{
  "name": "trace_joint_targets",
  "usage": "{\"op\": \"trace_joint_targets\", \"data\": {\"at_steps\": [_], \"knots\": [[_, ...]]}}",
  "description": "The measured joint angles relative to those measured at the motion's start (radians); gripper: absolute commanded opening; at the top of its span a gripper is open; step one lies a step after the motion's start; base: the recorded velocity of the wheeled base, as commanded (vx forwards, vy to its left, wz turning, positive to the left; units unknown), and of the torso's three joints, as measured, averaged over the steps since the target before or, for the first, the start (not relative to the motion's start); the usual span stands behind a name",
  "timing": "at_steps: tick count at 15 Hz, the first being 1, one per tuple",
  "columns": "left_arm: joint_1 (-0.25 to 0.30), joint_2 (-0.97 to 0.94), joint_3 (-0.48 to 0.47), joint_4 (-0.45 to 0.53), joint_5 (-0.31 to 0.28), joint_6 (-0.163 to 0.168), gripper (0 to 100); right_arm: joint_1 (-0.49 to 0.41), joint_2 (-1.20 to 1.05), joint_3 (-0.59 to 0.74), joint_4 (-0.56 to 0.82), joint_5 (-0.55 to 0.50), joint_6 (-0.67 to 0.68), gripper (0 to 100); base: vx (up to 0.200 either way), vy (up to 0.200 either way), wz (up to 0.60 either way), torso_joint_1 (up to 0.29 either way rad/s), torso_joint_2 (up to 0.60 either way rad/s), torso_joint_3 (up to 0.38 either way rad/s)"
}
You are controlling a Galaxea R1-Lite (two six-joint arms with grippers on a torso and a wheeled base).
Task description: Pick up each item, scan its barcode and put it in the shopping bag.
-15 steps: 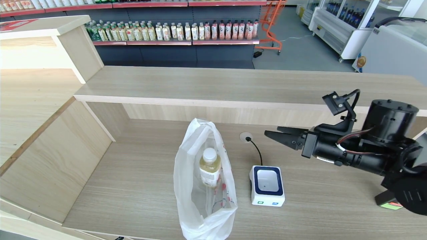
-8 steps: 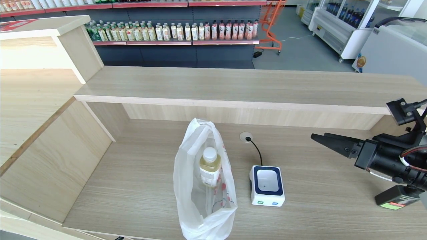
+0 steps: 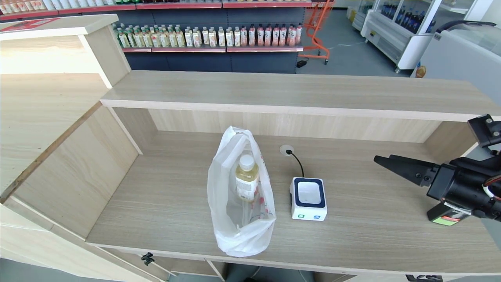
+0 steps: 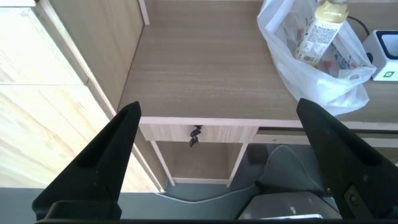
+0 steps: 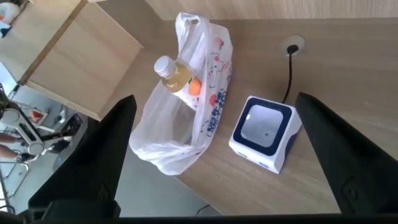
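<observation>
- The shopping bag is standing open near the front of the wooden counter; it is white, thin plastic with some red print.
- A bottle of pale yellow drink with a white cap is standing upright inside the bag (its label is facing the robot).
- The scanner, white with a dark blue rim, is sitting just beside the bag on the robot's right, not touching it.
- A black cable is running from the scanner back to a round hole in the counter.
- The right gripper is hovering above the right end of the counter, well apart from the scanner, pointing toward the bag. Its fingers are spread wide and holding nothing.
- A dark box with a green and red label is lying on the counter under the right arm.
- The left gripper is hanging off the front edge of the counter, on the bag's left, jaws wide and empty.
- Shelves of bottles are lining the aisle behind the counter.
</observation>
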Motion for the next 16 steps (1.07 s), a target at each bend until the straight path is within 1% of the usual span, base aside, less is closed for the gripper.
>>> {"op": "trace_joint_targets", "data": {"at_steps": [2, 5, 10, 13, 16], "knots": [[0.000, 0.000, 0.000, 0.000, 0.001, 0.001, 100, -0.011, -0.003, 0.003, 0.025, -0.002, 0.000, 100, 0.000, -0.200, 0.00, 0.002, 0.00, 0.000], [0.001, 0.000, 0.000, 0.000, 0.000, 0.002, 100, -0.050, -0.007, 0.004, 0.046, -0.003, -0.009, 100, 0.000, -0.200, 0.00, 0.010, 0.00, 0.005], [0.000, 0.000, 0.000, 0.000, 0.000, 0.000, 100, -0.068, -0.045, 0.045, 0.085, -0.003, -0.031, 100, -0.200, -0.200, 0.00, 0.010, 0.01, 0.000], [0.001, 0.000, 0.000, 0.000, 0.000, 0.000, 100, -0.068, -0.069, 0.081, 0.087, -0.003, -0.077, 100, 0.000, 0.000, 0.00, 0.000, 0.00, 0.000], [0.001, 0.000, 0.000, 0.000, 0.001, 0.000, 100, -0.068, -0.085, 0.096, 0.100, -0.003, -0.078, 100, -0.200, 0.000, 0.00, 0.004, 0.00, 0.002]]}}
